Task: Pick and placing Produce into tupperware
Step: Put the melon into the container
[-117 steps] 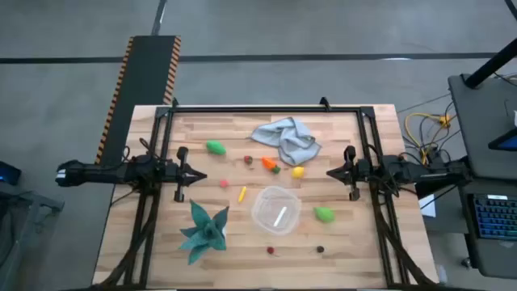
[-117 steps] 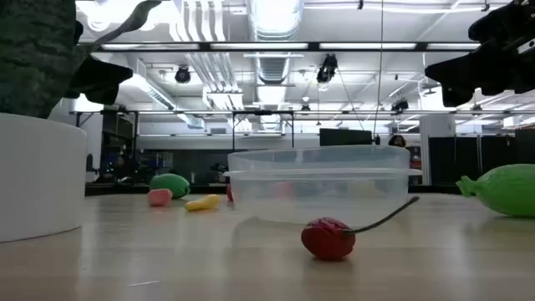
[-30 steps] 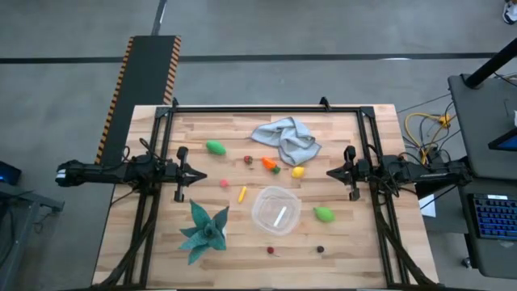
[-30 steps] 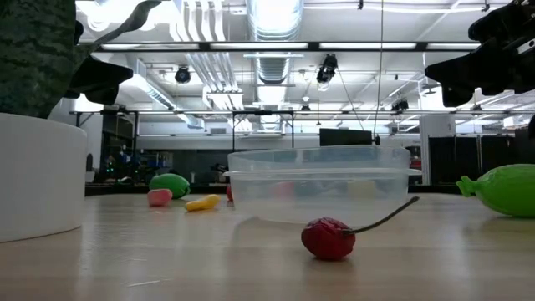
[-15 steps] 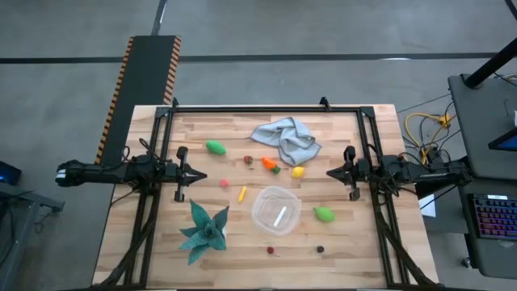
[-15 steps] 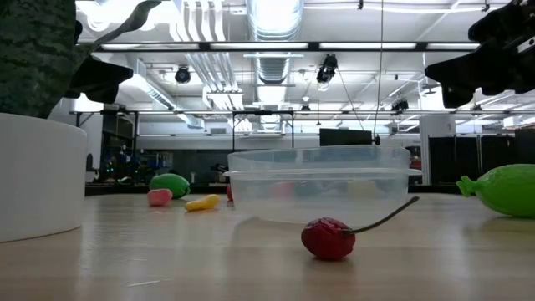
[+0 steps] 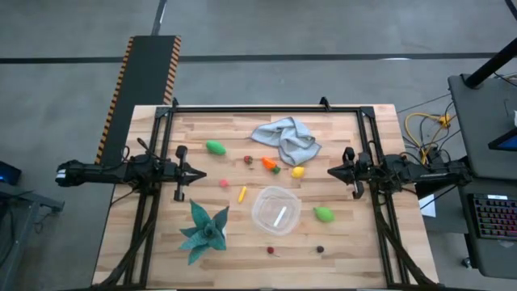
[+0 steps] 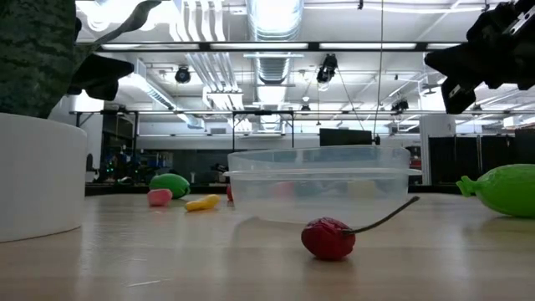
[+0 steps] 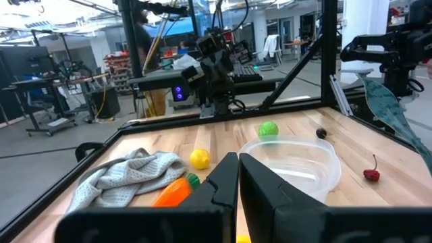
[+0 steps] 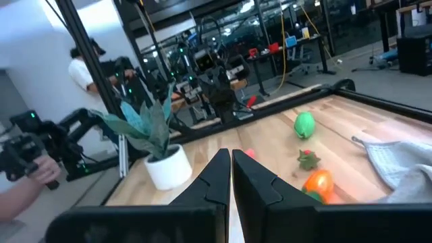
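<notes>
The clear round tupperware stands near the table's middle and is also in the low view. Produce lies scattered around it: a green piece, an orange carrot, a yellow lemon, a yellow strip, a green piece, a red cherry and a dark piece. My left gripper is shut and empty at the left edge. My right gripper is shut and empty at the right edge.
A grey-blue cloth lies crumpled at the far middle. A teal spiky plant in a white pot stands near the front left. A person shows beyond the table in the right wrist view.
</notes>
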Controlling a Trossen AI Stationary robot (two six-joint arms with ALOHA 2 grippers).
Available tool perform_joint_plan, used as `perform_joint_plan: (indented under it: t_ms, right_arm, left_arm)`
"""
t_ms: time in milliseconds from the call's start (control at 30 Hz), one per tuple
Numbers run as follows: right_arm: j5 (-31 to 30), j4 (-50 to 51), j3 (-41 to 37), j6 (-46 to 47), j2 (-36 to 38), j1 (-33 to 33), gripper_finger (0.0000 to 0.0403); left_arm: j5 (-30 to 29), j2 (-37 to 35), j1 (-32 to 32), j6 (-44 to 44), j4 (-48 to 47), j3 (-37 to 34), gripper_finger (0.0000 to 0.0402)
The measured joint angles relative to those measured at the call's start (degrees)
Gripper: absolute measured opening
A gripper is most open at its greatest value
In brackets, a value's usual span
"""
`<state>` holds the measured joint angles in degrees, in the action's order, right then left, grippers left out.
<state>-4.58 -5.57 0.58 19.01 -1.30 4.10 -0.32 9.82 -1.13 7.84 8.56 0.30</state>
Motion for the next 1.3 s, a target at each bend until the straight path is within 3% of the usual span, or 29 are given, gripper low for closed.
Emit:
perform_joint_plan:
  t_ms: [200, 300, 433, 567, 700, 833, 900, 1000, 1133, 1300]
  right_arm:
    - [0.02, -4.28, 0.0, -5.61, 0.0, 0.0, 0.0012]
    - [2.35, -7.11, -0.01, -8.37, -0.02, 0.01, 0.0033]
    - [6.6, -10.65, -0.02, -13.37, -0.02, 0.02, 0.0096]
    - [7.96, -13.33, 1.06, -16.07, -0.83, 0.34, 0.0185]
    - [8.0, -13.79, 7.77, -21.45, -5.09, 2.9, 0.0266]
    - [7.5, -11.17, 17.72, -29.62, -14.19, 7.0, 0.0303]
    - [4.77, -4.73, 24.32, -31.31, -19.95, 8.87, 0.0307]
    - [-2.17, 14.78, 36.18, -29.89, -28.92, 11.57, 0.0305]
    - [-4.41, 41.05, 53.27, -17.91, -39.8, 13.51, 0.0294]
    - [-4.6, 61.86, 68.75, -3.28, -50.88, 13.51, 0.0281]
  left_arm:
    - [0.93, 0.11, -0.09, -1.77, -0.06, 0.0, 0.0]
    - [1.64, 0.81, -0.11, -2.86, -0.09, 0.0, 0.0]
    - [1.64, 1.13, -0.11, -2.91, -0.06, 0.0, 0.0]
    - [1.44, 1.21, -0.09, -2.58, -0.02, 0.0, 0.0]
    - [-2.26, 1.26, -0.09, -2.5, -0.01, 0.0, 0.0]
    - [-7.62, 1.17, -0.09, -2.4, -0.01, 0.0, 0.0]
    - [-9.23, 1.14, -0.09, -2.4, 0.07, 0.0, 0.0]
    - [-9.57, 1.01, -0.09, -2.41, 0.05, 0.0, 0.0]
    - [-9.58, 0.97, -0.09, -3.03, 0.2, 0.0, 0.0]
    - [-8.95, 0.94, -0.09, -3.08, 0.18, 0.0, 0.0]
